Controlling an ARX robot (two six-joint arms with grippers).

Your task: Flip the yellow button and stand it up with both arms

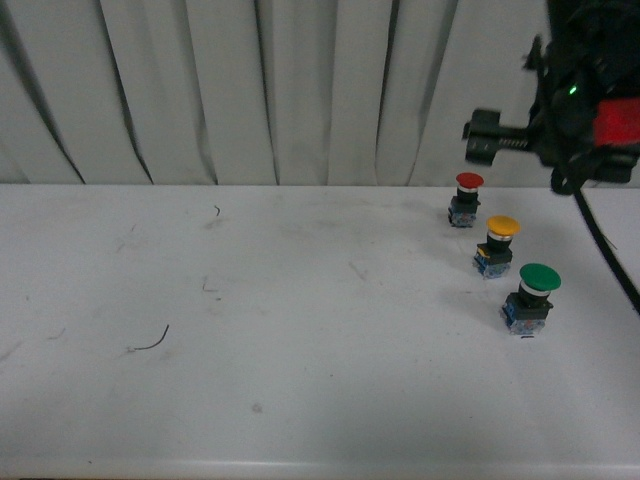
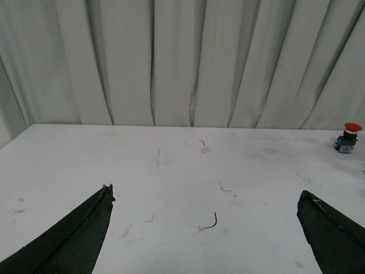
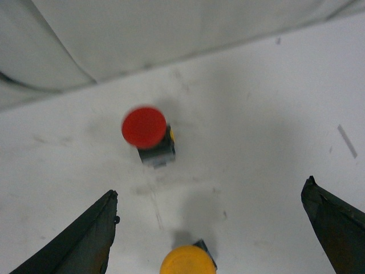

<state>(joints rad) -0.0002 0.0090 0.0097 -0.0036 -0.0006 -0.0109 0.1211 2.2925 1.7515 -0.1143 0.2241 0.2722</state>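
The yellow button (image 1: 498,243) stands upright, cap up, on the white table at the right, between a red-capped button (image 1: 467,198) and a larger green-capped one (image 1: 533,296). My right arm (image 1: 585,105) hangs high above them at the upper right. In the right wrist view my right gripper (image 3: 210,188) is open and empty above the table. The yellow button's cap (image 3: 188,261) shows between the fingers at the frame's edge. My left gripper (image 2: 206,190) is open and empty over bare table, far from the buttons. The left arm does not show in the front view.
The red button also shows in the right wrist view (image 3: 144,128) and far off in the left wrist view (image 2: 349,137). A white curtain (image 1: 300,90) hangs behind the table's far edge. A small curved black wire scrap (image 1: 152,342) lies at the table's left.
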